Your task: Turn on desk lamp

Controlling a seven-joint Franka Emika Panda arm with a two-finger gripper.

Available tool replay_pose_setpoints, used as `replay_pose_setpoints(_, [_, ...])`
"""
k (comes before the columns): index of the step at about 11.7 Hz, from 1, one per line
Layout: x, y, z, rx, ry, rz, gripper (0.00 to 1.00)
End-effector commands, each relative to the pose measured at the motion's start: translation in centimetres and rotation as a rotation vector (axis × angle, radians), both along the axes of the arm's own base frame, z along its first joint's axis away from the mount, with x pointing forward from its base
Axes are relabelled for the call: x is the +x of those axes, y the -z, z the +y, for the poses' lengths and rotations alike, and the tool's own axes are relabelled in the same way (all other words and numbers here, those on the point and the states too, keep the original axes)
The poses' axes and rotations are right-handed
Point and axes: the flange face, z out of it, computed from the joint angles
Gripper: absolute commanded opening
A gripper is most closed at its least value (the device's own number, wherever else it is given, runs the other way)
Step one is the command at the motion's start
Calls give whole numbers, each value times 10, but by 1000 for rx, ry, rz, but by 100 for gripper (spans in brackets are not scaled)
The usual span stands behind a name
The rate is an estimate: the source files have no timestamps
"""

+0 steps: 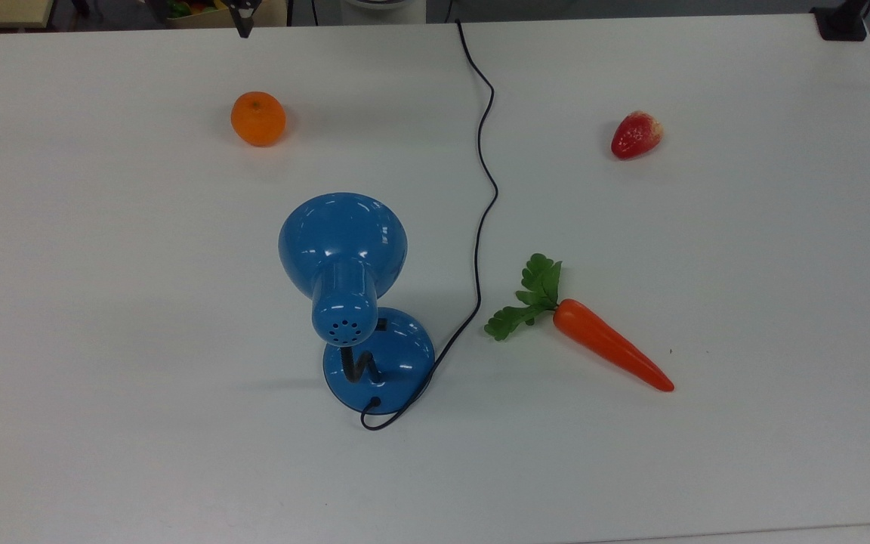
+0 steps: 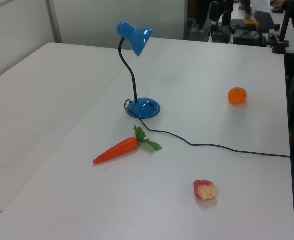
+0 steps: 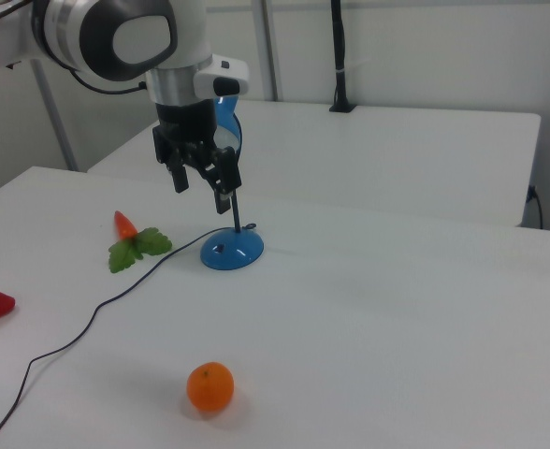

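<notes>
hand point(image 3: 200, 187) spread, empty, high | desk lamp point(image 1: 352, 302) unlit | descend onto the probable base switch point(image 1: 381, 325), press straight down

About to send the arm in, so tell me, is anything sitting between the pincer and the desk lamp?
Nothing visible blocks it. The open pincer hangs above the table; the orange sits nearest that path, off to the top view's left of the desk lamp.

In the right view the gripper point(image 3: 200, 181) and arm point(image 3: 125, 37) hide most of the desk lamp point(image 3: 231, 251)'s shade and neck. The carrot point(image 3: 125, 224) is half hidden behind its leaves. The cord point(image 3: 60, 351) runs off the bottom edge.
</notes>
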Motion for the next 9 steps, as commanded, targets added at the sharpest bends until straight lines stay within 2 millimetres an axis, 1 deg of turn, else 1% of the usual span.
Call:
replay_pose_setpoints(1, [-12, -14, -6, 23, 32, -27, 100])
replay_pose_setpoints(2, [-17, -18, -14, 23, 43, -20, 100])
replay_pose_setpoints(3, [-21, -25, -29, 21, 61, -35, 100])
replay_pose_setpoints(4, [-22, -28, -36, 16, 72, -40, 100])
replay_pose_setpoints(7, [-20, -26, -35, 8, 77, -36, 100])
replay_pose_setpoints(8, [-21, -27, -36, 12, 66, -40, 98])
replay_pose_setpoints(9, [-21, -28, -36, 17, 60, -43, 86])
